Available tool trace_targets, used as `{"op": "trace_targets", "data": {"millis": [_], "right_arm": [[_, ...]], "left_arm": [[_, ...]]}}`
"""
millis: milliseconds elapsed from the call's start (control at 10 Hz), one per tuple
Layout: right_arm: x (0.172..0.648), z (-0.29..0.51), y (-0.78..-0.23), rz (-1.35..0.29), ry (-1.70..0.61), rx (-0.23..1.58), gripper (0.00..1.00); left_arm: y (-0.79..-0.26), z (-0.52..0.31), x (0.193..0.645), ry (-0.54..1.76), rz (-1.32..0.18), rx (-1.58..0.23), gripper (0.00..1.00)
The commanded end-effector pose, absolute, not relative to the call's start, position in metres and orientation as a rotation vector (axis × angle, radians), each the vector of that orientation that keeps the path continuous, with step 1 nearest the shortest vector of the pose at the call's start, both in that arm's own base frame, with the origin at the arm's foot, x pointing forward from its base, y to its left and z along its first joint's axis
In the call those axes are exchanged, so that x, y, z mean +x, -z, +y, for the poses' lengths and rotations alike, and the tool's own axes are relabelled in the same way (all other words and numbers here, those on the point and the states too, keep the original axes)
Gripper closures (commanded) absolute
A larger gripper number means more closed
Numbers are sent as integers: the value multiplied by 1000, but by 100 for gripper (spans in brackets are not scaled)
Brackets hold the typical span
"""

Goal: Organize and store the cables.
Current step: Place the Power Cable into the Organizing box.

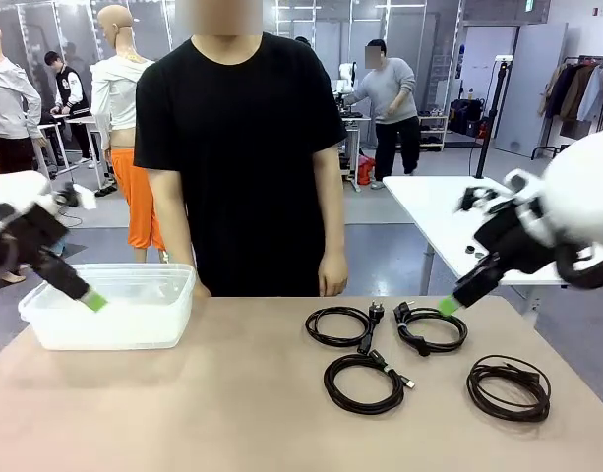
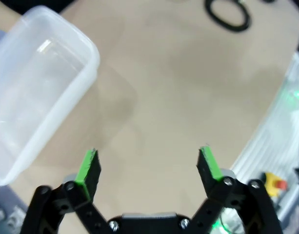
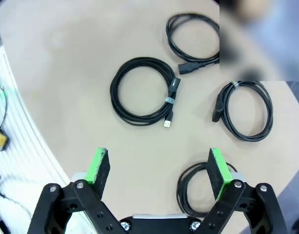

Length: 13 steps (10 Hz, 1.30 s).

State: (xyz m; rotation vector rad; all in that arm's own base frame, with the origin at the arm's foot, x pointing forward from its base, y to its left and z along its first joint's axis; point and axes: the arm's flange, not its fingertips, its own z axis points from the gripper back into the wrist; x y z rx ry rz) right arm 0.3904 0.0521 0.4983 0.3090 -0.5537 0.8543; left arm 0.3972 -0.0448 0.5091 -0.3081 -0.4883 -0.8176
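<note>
Several coiled black cables lie on the right half of the tan table (image 1: 183, 413): one coil (image 1: 337, 325) at the back, another (image 1: 431, 328) beside it, one (image 1: 364, 383) nearer me and one (image 1: 509, 386) at the far right. The right wrist view looks down on the same coils (image 3: 142, 91), (image 3: 192, 36), (image 3: 247, 110). My right gripper (image 1: 449, 306) (image 3: 159, 170) hovers open above them, holding nothing. My left gripper (image 1: 94, 301) (image 2: 149, 168) hangs open and empty near the clear plastic bin (image 1: 104, 329) (image 2: 90, 53).
A person in a black shirt stands at the far edge, one hand (image 1: 332, 275) hanging by the table. The bin looks empty. Bare tabletop stretches between the bin and the coils. A white table (image 1: 449, 211) stands behind at the right.
</note>
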Motion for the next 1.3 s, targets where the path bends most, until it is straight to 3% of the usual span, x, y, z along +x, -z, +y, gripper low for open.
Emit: {"op": "trace_targets", "data": {"millis": [0,400,600,1200], "right_arm": [[372,11,-503,-616,-890,409,0],[299,-80,-497,-721,-760,438,0],[284,-112,-482,-738,-677,478,0],[253,-140,-451,-744,-426,355,0]], "left_arm": [[-512,-5,392,879,-495,-408,0],[-512,90,360,839,-646,-495,0],[-516,115,349,778,-711,-491,0],[-503,128,344,642,-719,-471,0]]}}
